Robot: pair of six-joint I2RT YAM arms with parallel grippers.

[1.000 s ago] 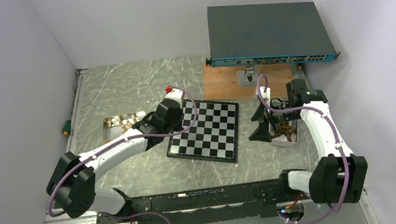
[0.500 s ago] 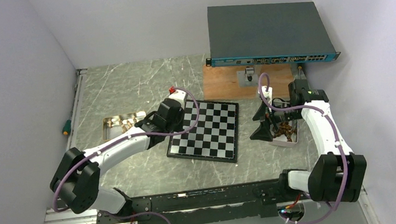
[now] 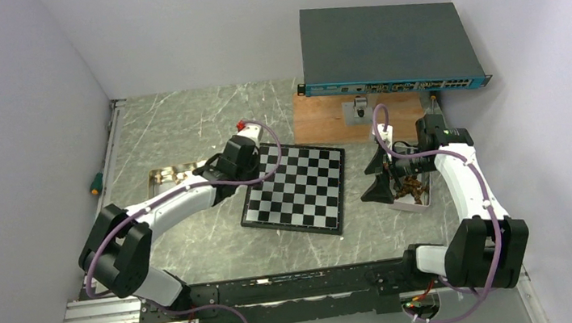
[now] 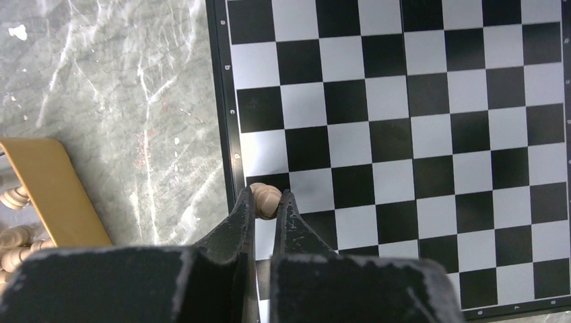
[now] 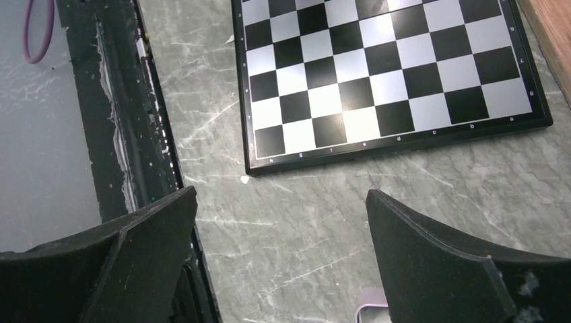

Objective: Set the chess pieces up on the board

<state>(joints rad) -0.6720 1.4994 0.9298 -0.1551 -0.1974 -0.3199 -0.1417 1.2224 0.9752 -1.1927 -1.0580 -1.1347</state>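
The board lies mid-table with no pieces standing on it; it also shows in the left wrist view and the right wrist view. My left gripper is shut on a light tan chess piece over the board's left edge column; from above it is at the board's left side. My right gripper is open and empty over bare table between the board and a white tray of dark brown pieces; from above it shows as black fingers.
A gold tray with light pieces sits left of the board, its rim in the left wrist view. A wooden plank and a dark network switch stand behind. A screwdriver lies far left. A black rail runs along the near edge.
My left wrist has shifted a little left and back along the board's left edge, still holding the tan piece. The right arm has barely moved.
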